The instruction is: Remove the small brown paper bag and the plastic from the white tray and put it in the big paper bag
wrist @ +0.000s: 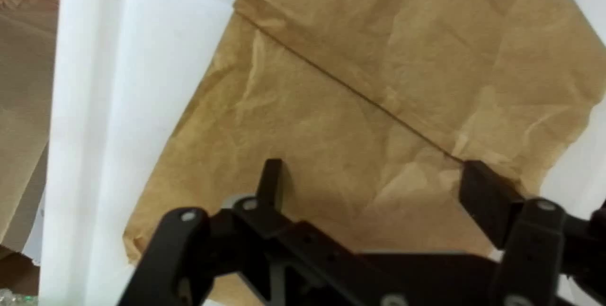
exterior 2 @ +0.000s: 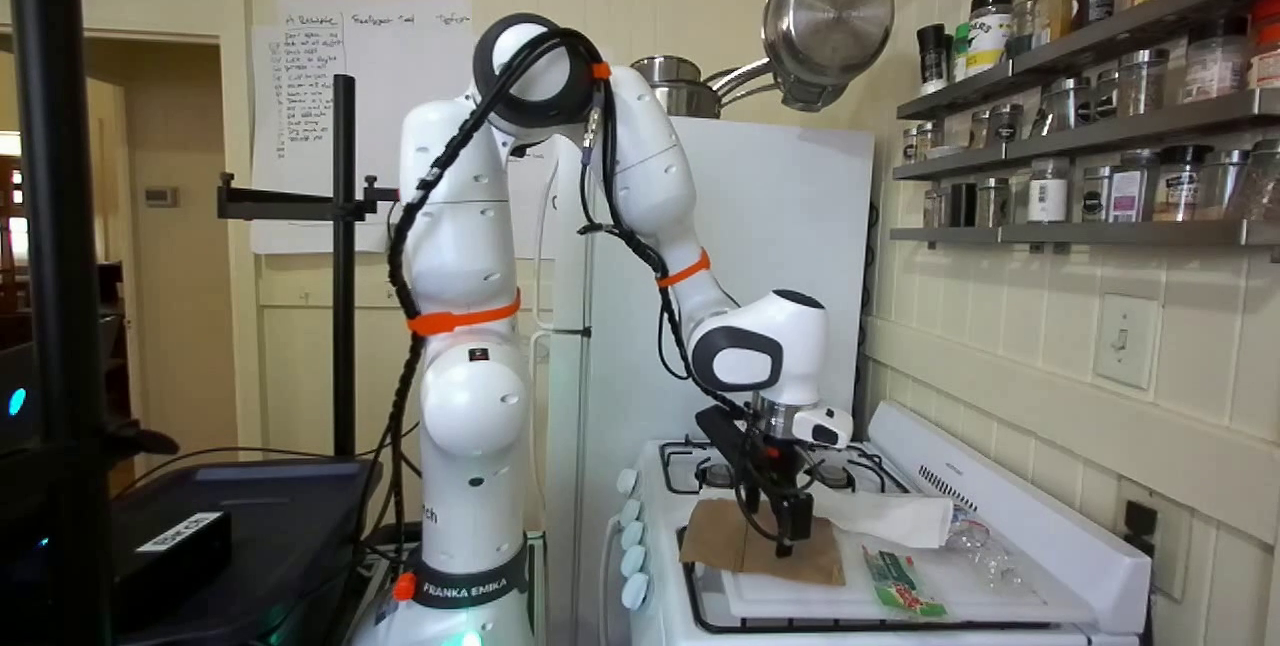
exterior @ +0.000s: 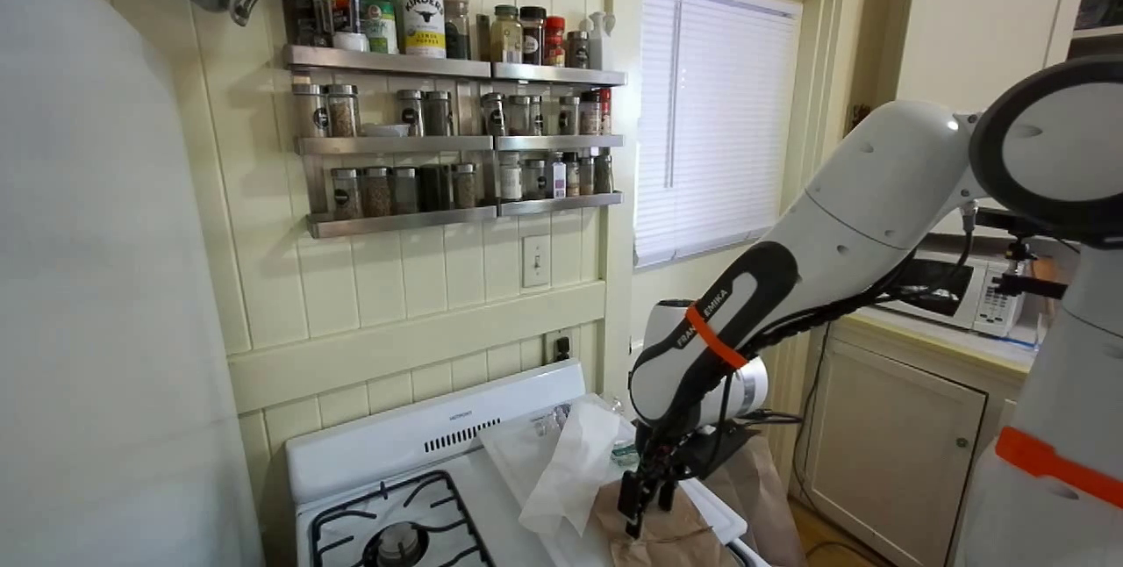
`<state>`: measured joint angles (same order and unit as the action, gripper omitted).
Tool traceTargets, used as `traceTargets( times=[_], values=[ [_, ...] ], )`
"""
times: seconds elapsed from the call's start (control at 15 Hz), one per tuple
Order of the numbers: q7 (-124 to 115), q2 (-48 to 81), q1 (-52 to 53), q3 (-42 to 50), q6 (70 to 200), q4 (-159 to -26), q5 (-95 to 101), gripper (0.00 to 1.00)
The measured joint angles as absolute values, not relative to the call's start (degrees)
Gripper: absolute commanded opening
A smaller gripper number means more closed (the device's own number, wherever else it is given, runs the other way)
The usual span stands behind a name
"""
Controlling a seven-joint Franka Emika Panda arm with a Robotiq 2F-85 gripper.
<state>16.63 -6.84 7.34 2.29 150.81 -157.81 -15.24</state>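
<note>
The claw consists of one gripper (wrist: pixel 373 178) with two black fingers (wrist: pixel 492 206). The jaws stand well apart and face downward. One small brown paper bag (wrist: pixel 341 126) is positioned directly below the gripper. In the wrist view, its creased face fills the gap between the fingers and extends past the fingertips toward the top of that view. One finger stands close to an edge of the bag; the second stands over the face, inboard of the opposite edge. Contact between fingertips and paper cannot be confirmed.

The bag lies flat on one white tray (wrist: pixel 78 164). One white sheet (exterior: pixel 575 470) is located on the tray, just beside the bag. One green-and-red packet (exterior 2: pixel 905 581) lies on the tray, near the bag. Crumpled clear plastic (exterior 2: pixel 985 546) is located farther off, next to the back panel (exterior: pixel 395 444); the number of pieces cannot be told.

One big paper bag (exterior: pixel 761 484) is located beyond the tray's rim, partly hidden.

One white stove (exterior: pixel 491 505) supports the tray; five control knobs (exterior 2: pixel 632 534) are visible in an exterior view. Three rows of metal shelves (exterior: pixel 395 145) hold spice jars (exterior: pixel 423 18), which overlap and cannot be counted reliably. Also visible: one light switch (exterior: pixel 536 261), one window blind (exterior: pixel 724 111), one microwave (exterior: pixel 956 304).
</note>
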Motion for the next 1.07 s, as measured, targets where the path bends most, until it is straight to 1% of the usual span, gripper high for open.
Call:
traceTargets(
  times=[0.07,0.13,0.2,0.33,0.6,0.67,1.07],
  values=[
    [16.89,-6.21,7.33,2.04,150.86,-157.73,-15.24,0.64],
    [17.07,-5.8,7.31,1.92,150.93,-157.55,-15.24,0.56],
    [17.19,-5.55,7.29,1.82,150.93,-157.4,-15.24,0.46],
    [17.24,-5.44,7.25,1.61,151.02,-157.24,-15.24,0.33],
    [17.22,-5.52,7.24,0.86,151.04,-156.58,-15.16,0.02],
    [17.22,-5.52,7.21,0.8,151.04,-156.41,-15.16,0.0],
    [17.29,-5.96,6.89,0.69,150.25,-155.84,-14.13,0.0]
  ],
)
